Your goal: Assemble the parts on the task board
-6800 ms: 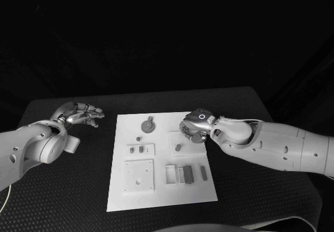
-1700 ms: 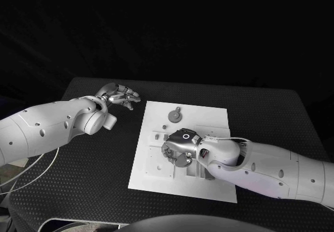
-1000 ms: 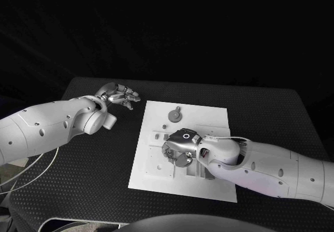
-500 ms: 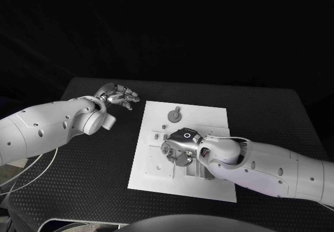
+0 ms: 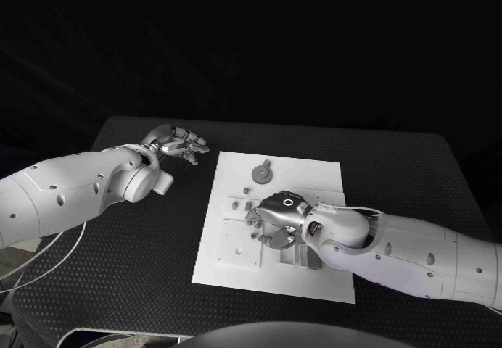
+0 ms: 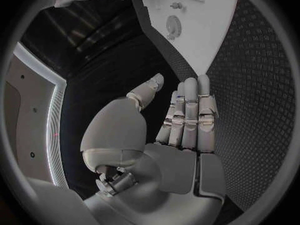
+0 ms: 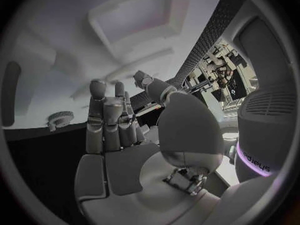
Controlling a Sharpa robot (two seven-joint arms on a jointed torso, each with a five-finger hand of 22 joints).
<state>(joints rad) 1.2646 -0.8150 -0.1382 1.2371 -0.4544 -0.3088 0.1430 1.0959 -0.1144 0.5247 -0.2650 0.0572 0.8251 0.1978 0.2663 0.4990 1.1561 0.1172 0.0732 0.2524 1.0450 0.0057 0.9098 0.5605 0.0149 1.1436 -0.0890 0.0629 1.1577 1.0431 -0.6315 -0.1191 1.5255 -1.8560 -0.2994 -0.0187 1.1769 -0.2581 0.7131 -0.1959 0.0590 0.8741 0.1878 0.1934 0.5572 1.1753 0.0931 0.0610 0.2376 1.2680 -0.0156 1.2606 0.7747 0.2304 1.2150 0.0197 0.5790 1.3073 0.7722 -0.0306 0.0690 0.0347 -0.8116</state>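
Task board [image 5: 314,170], a white plate, lies mid-surface on the black textured surface [image 5: 418,174], its long side running away from the robot. Right hand [image 5: 274,221] sits over the middle of the board, palm down, fingers bent toward the plate; the right wrist view shows those fingers [image 7: 106,120] lined up side by side and nothing between them and the thumb, so the hand reads as released, carrying no part. Whether the fingertips touch the board cannot be told. Left hand [image 5: 178,141] is off the board, over the bare surface near the board's far left corner; in the left wrist view its fingers [image 6: 190,112] are straight and together, thumb apart, nothing in the palm: also released. Parts on the board: a round gear-like disc [image 5: 260,172] with a small tab lies flat near the far end, well apart from the right hand; the same disc shows in the left wrist view [image 6: 173,24] and, toothed, at the board's edge in the right wrist view [image 7: 60,118]. A raised square plate [image 5: 236,243] sits at the near left part of the board, just beside the right hand. Small pegs [image 5: 239,204] stand just left of the right hand. A rectangular recessed frame [image 7: 134,20] lies on the board nearer the robot than the right fingers.
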